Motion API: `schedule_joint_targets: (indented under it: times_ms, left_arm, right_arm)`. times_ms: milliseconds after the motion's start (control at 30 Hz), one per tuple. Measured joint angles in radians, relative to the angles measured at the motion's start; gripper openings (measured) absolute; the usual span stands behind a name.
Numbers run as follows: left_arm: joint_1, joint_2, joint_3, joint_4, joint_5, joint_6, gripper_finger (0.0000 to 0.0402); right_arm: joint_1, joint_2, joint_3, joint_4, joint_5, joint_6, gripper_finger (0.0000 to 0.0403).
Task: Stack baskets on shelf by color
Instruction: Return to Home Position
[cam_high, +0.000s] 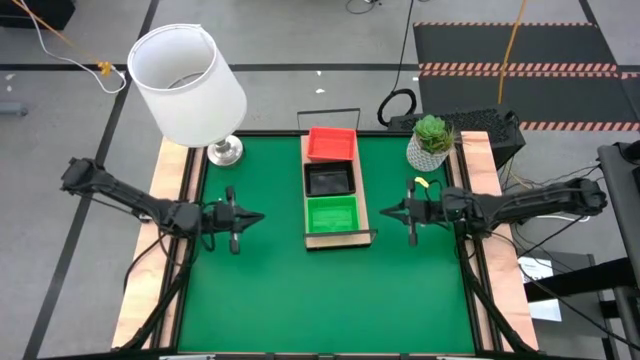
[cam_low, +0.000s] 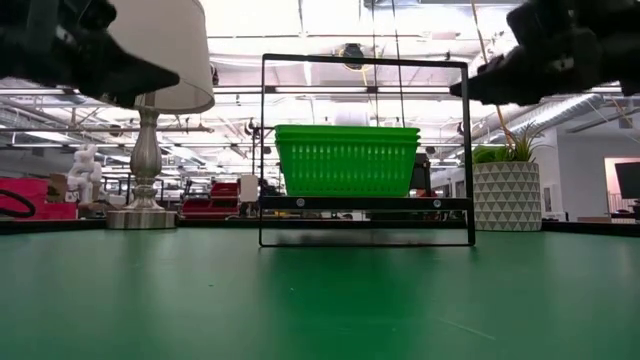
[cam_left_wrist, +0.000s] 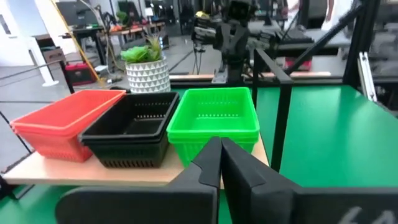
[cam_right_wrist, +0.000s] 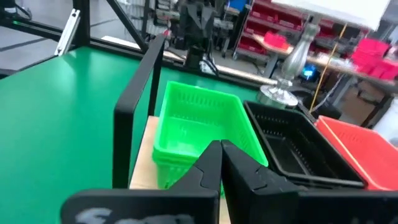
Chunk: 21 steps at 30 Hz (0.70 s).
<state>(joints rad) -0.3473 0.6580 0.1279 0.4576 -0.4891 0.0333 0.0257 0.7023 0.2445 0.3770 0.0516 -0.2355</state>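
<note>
The light-wood shelf (cam_high: 312, 240) with black wire ends lies along the mat's middle. On it stand three basket stacks in a row: orange-red (cam_high: 331, 143) at the far end, black (cam_high: 330, 179) in the middle, bright green (cam_high: 332, 215) at the near end. The same stacks show in the left wrist view: red (cam_left_wrist: 65, 121), black (cam_left_wrist: 137, 127), green (cam_left_wrist: 217, 118). My left gripper (cam_high: 262, 216) hovers left of the shelf, shut and holding nothing. My right gripper (cam_high: 381, 211) hovers right of the shelf, also shut and holding nothing.
A white-shaded lamp (cam_high: 190, 85) stands at the table's far left corner, a potted plant (cam_high: 432, 143) at the far right. The green mat (cam_high: 320, 300) stretches bare toward the near edge. Wooden table borders (cam_high: 150, 270) run along both sides.
</note>
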Motion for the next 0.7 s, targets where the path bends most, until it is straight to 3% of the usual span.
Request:
schedule_joint_targets:
  times_ms: [200, 367, 700]
  left_arm:
    - [0.000, -0.052, -0.118, 0.109, 0.046, -0.017, 0.0017]
    - [0.000, -0.063, -0.118, 0.095, 0.055, -0.011, 0.0004]
    - [0.000, -0.063, -0.118, 0.085, 0.056, -0.009, 0.0015]
  right_arm:
    - [0.000, -0.015, -0.094, 0.145, 0.000, -0.020, 0.0000]
    - [0.000, -0.036, -0.135, 0.151, -0.001, -0.020, 0.0000]
    - [0.000, -0.054, -0.225, 0.274, -0.001, -0.012, 0.0000]
